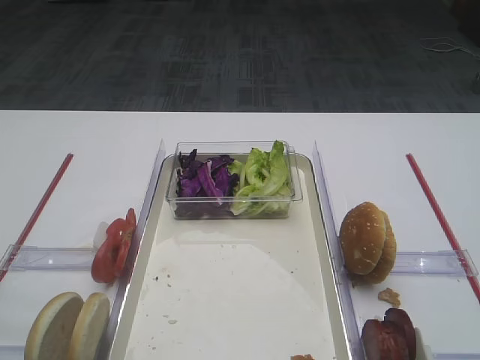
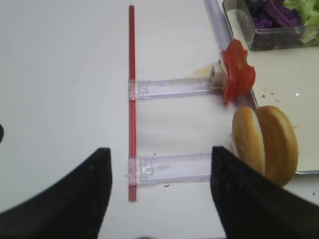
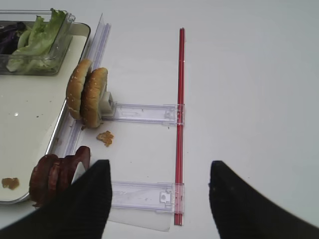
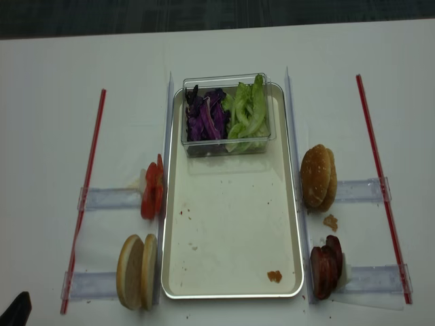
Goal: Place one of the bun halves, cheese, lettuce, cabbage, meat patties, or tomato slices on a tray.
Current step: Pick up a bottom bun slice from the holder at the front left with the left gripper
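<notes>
Cream-white tray carries only crumbs and the salad box, so with both pincers gaping over bare worktop, I judge the reach to the bun halves not yet begun.

The left gripper hangs above the white table's left part, near its front edge, camera looking down at a slant. Its two black, ridged fingers stand wide apart with nothing between them. In the realsense overhead view only a dark tip of this arm shows at the table's front-left corner.

The right gripper is posed alike over the table's right part near the front edge: two black textured fingers spread wide, gap empty, touching nothing.
</notes>
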`<move>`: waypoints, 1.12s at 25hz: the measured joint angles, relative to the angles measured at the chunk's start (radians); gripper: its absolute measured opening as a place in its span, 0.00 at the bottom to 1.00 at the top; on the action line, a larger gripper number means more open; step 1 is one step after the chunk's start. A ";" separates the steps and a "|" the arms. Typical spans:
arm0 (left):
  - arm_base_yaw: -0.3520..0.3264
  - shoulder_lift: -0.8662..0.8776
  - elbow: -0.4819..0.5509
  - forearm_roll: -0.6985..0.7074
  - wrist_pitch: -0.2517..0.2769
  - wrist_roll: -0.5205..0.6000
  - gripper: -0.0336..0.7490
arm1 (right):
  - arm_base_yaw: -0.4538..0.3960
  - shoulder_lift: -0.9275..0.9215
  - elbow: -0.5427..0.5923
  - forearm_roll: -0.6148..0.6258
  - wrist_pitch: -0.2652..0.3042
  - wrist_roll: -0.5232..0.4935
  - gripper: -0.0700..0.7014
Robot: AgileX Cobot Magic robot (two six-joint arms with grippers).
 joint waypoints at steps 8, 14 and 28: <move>0.000 0.000 0.000 0.000 0.000 0.000 0.57 | 0.000 0.000 0.000 0.000 0.000 0.000 0.71; 0.000 0.000 0.000 0.000 0.000 0.000 0.57 | 0.000 0.000 0.000 0.000 0.000 0.000 0.71; 0.000 0.000 0.000 0.000 0.000 0.000 0.57 | 0.000 0.000 0.000 0.000 0.000 0.000 0.71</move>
